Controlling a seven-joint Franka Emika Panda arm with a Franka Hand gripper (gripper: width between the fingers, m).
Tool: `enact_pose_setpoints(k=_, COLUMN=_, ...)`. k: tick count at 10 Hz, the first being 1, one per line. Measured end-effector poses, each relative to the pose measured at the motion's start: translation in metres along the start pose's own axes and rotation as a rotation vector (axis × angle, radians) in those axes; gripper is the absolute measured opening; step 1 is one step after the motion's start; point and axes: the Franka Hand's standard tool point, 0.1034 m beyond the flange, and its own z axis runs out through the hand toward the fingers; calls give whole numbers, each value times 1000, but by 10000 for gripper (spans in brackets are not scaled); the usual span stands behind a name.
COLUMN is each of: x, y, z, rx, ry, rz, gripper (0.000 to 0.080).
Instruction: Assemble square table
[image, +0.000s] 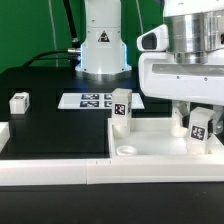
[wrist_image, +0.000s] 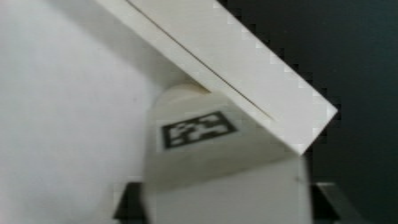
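**Mia:** Where is the table top?

**Sam:** The big white square top (image: 160, 150) lies flat on the black tabletop (image: 50, 110), near the front, toward the exterior view's right. It has a raised rim. One leg block (image: 121, 107) stands at its back rim, with its tag facing us. Whether it is fixed in I cannot tell.

**Mia:** And the robot's hand?

**Sam:** The hand (image: 199, 130) hangs over the far right part of the top. A second leg block (image: 199, 126) sits between its fingers. In the wrist view that leg block (wrist_image: 210, 160) fills the space between the two dark fingertips (wrist_image: 130, 200), so it looks pinched. I cannot say how hard the squeeze is.

**Mia:** Are there more legs?

**Sam:** One more small block (image: 19, 101) rests far off on the exterior view's left. I do not see a fourth. The marker board (image: 92, 100) lies flat at the back, in front of the robot's base.

**Mia:** So what should the robot do well now?

**Sam:** I think it is keeping a good hold on this leg. It should squeeze the flat sides evenly, so the leg does not tip. It should keep the leg straight up and lower it slowly. The rim of the top is right beside it, so bumping it could slide the whole top.
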Motion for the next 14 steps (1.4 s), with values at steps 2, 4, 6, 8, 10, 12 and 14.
enact_pose_setpoints(k=2, x=5, y=4, z=-1, rx=1, ry=-12, rz=313, gripper=297)
enact_pose_setpoints(k=4, x=4, y=5, z=-1, rx=-4, ry=-19, rz=611, gripper=294)
enact_pose_setpoints(k=6, x=1, y=5, z=0, rx=-2, ry=-30, rz=810, gripper=294)
enact_pose_setpoints(k=8, x=1, y=5, z=-1, rx=-3, ry=-31, rz=902, gripper=293)
enact_pose_setpoints(k=10, x=2, y=5, z=-1, rx=-5, ry=-24, rz=957, gripper=303)
enact_pose_setpoints(k=12, x=1, y=6, z=1, rx=-8, ry=-23, rz=952, gripper=509)
enact_pose_setpoints(k=14, x=2, y=7, z=-1, rx=-6, ry=-24, rz=941, gripper=619)
